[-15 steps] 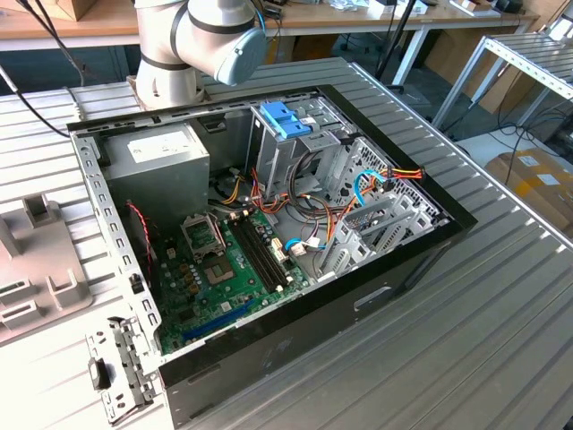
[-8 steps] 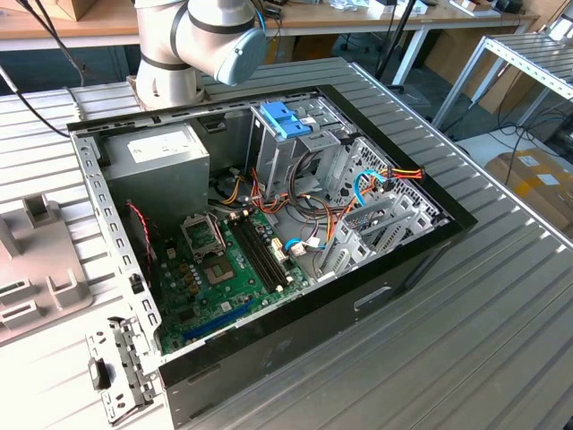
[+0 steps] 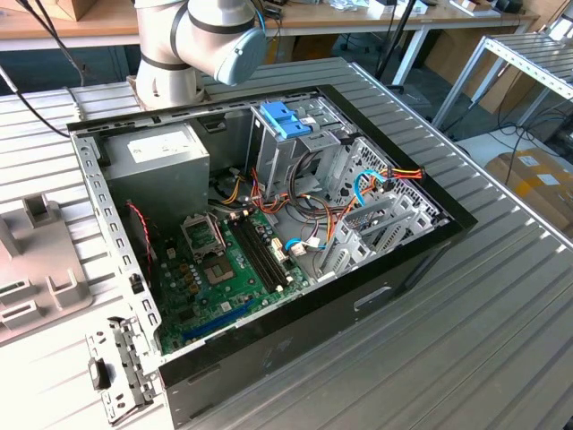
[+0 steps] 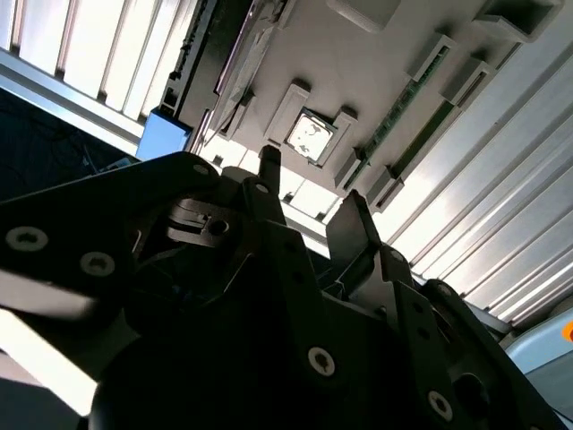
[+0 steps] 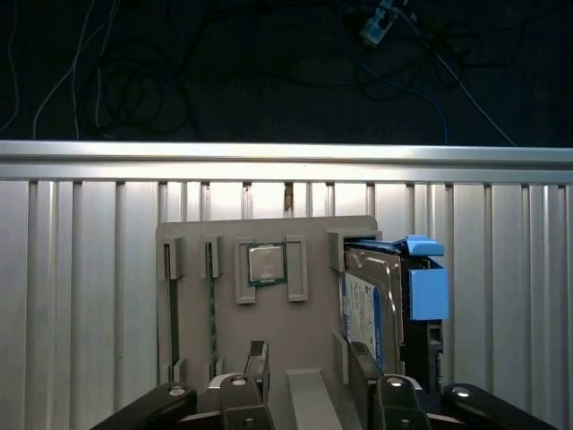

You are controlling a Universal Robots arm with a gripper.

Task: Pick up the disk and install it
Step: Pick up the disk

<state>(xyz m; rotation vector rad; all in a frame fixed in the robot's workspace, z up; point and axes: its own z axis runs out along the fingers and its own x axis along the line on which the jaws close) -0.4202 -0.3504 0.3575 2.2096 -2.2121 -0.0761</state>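
Observation:
In the first wrist view the disk [image 5: 369, 309] stands on edge in a slot of a grey holder tray [image 5: 304, 336], silver with a white-and-blue label and a blue side bracket [image 5: 426, 285]. My gripper [image 5: 307, 358] hangs above the tray, open, with nothing between its fingers [image 5: 258, 356]. It sits over the tray's middle, with the disk just beside one finger and not touched. The second wrist view shows the same open gripper [image 4: 312, 186] over the tray and the blue bracket [image 4: 163, 134] off to one side. The arm's base [image 3: 197, 45] stands behind the computer case.
The tray also holds a processor chip [image 5: 266, 264] and memory sticks [image 5: 212, 313]. An open computer case [image 3: 269, 233] lies on the slatted metal table, holding a drive cage with blue latch tabs [image 3: 285, 119], a grey power-supply box [image 3: 166, 157] and a motherboard [image 3: 224, 269]. A loose metal bracket [image 3: 116, 372] lies near the case's corner.

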